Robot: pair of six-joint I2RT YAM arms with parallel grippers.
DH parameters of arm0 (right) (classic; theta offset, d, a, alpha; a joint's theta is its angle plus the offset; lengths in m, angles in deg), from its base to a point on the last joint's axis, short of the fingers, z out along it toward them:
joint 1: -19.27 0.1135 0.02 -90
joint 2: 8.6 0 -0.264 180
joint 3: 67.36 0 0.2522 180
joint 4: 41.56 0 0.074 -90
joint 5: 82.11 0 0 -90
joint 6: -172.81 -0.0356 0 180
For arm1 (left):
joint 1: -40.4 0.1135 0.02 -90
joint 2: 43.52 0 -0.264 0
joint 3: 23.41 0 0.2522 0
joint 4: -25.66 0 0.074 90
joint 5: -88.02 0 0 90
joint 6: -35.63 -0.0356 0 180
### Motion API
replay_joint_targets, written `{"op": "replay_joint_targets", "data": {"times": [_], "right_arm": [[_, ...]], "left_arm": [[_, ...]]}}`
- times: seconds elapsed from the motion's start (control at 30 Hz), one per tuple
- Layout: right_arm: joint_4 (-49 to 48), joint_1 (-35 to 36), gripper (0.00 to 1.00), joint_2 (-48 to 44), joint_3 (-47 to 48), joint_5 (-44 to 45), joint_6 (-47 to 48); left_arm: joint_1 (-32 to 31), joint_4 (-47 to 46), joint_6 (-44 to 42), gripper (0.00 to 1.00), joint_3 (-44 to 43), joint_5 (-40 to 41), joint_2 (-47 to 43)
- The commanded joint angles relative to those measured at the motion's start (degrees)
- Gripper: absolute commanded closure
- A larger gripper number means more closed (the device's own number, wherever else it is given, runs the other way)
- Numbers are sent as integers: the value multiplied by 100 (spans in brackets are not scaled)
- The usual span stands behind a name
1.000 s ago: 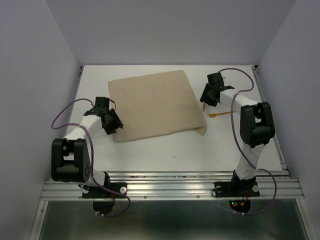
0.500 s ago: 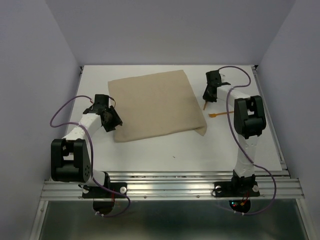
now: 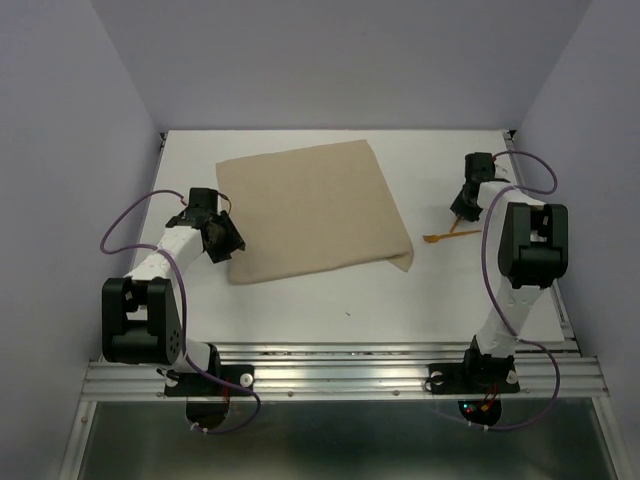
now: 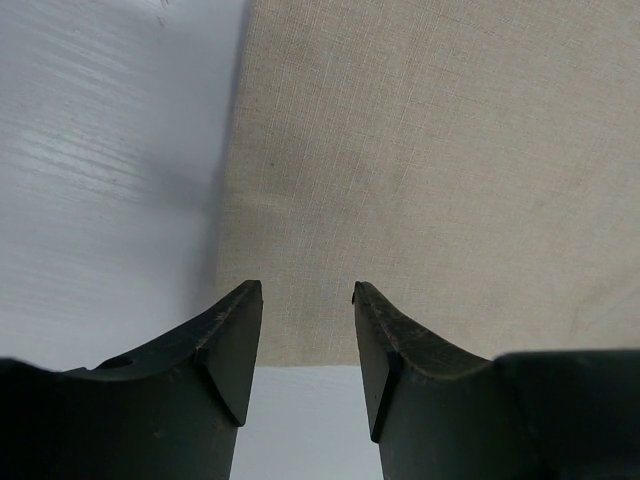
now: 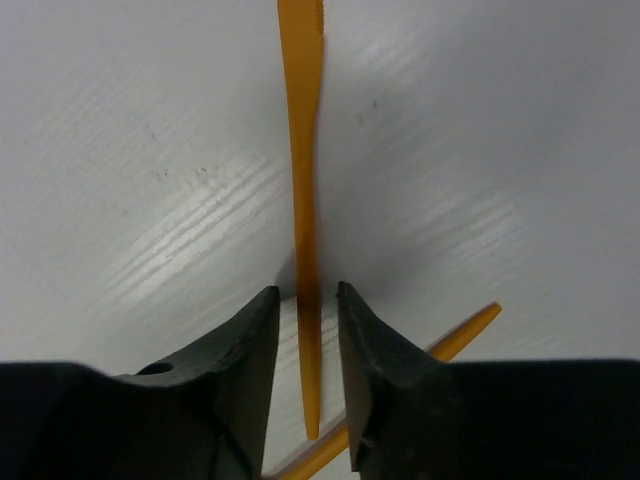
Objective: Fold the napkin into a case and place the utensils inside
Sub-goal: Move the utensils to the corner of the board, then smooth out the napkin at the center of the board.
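Note:
The tan napkin [image 3: 315, 210] lies spread flat on the white table [image 3: 330, 300], with its near right corner slightly rumpled. My left gripper [image 3: 225, 243] is open at the cloth's near left corner. In the left wrist view its fingertips [image 4: 307, 290] frame the napkin [image 4: 450, 170] edge with nothing between them. My right gripper [image 3: 468, 200] is at the table's right side. In the right wrist view the gripper [image 5: 306, 290] is open, its jaws straddling one orange utensil [image 5: 299, 150] with a small gap on each side. A second utensil [image 5: 465, 333] crosses under the first one's end. Two orange utensils show beside the right arm.
Purple cables [image 3: 130, 215] loop off both arms. The lavender enclosure walls [image 3: 60, 150] stand close on three sides. The metal rail [image 3: 340, 375] with both arm bases runs along the near edge.
My right gripper moved right, away from the napkin's right edge, and an orange utensil shifted right with it. Its jaws narrowed, then parted a little. The left arm stayed still.

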Motion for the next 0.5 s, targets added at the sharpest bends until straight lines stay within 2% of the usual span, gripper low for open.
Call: {"op": "replay_joint_targets", "data": {"times": [0.0,0.07,0.2,0.3,0.47], "right_arm": [[-95,58,60,-723,-359,-120,-12],[-183,58,52,-979,-622,-120,-91],[-253,58,52,-1498,-1027,-181,-144],[-324,128,52,-1867,-1317,-593,-135],[-227,1075,50,-2630,-1775,-884,-47]], "left_arm": [[-22,13,-93,48,-234,-37,-41],[-22,22,-93,48,-243,-37,-59],[-22,4,-84,48,-243,-63,-50],[-22,-13,-93,48,-199,-37,-6],[-22,136,47,48,54,130,-207]]}}
